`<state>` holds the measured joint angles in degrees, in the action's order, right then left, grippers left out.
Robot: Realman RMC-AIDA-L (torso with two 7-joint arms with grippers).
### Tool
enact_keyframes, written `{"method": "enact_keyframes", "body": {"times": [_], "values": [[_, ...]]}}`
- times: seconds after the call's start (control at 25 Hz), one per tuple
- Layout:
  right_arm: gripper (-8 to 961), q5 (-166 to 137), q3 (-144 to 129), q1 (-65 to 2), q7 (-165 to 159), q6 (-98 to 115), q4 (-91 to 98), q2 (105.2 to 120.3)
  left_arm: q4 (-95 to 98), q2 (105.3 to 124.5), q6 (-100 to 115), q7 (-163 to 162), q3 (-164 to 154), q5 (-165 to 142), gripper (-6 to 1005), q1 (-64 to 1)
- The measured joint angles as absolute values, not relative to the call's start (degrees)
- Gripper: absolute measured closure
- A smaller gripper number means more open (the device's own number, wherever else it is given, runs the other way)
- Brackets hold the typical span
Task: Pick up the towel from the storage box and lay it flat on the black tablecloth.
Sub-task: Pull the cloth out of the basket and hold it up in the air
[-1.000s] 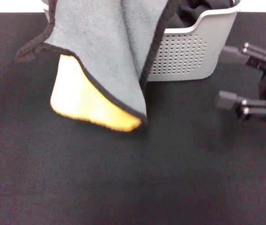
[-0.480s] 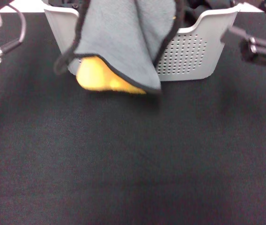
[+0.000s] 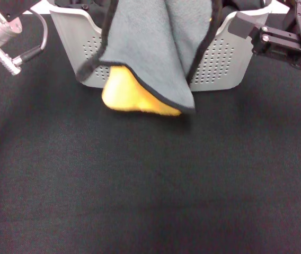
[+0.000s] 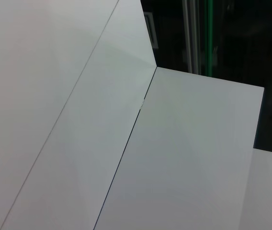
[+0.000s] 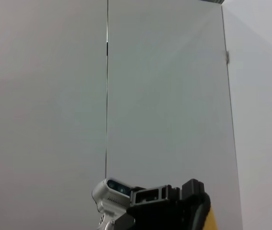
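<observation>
While the towel (image 3: 150, 47) hangs over the storage box (image 3: 219, 63), right end effector (image 3: 277, 37) beside rim

The tabletop is covered by a wide, matte black tablecloth (image 3: 140, 185) with a fine texture, seen spread from the near edge to the far side. A light grey perforated plastic storage box (image 3: 217, 61) with a curved rim is set directly on it at twelve o'clock. Whether the hanging towel's yellow-orange tip touches the cloth cannot be told.
</observation>
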<state>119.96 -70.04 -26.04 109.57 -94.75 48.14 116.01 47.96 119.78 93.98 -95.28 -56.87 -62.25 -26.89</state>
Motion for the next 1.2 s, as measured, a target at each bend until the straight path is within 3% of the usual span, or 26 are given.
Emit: {"method": "enact_keyframes", "body": {"times": [0.6,0.8,1.2], "values": [[258,121.43,-72.07,-28.75,109.66,-93.01,44.76,116.07,43.82,119.88,95.04,-92.19,-56.95,-61.38,998,-28.50],[372,122.78,-72.23,-28.44,109.48,-96.78,45.19,116.05,42.83,119.88,94.97,-91.13,-56.88,-60.92,998,-28.54],[398,123.98,-72.20,-27.95,110.69,-94.62,44.10,115.97,42.52,119.88,95.18,-90.96,-56.95,-60.79,998,-29.22]]}}
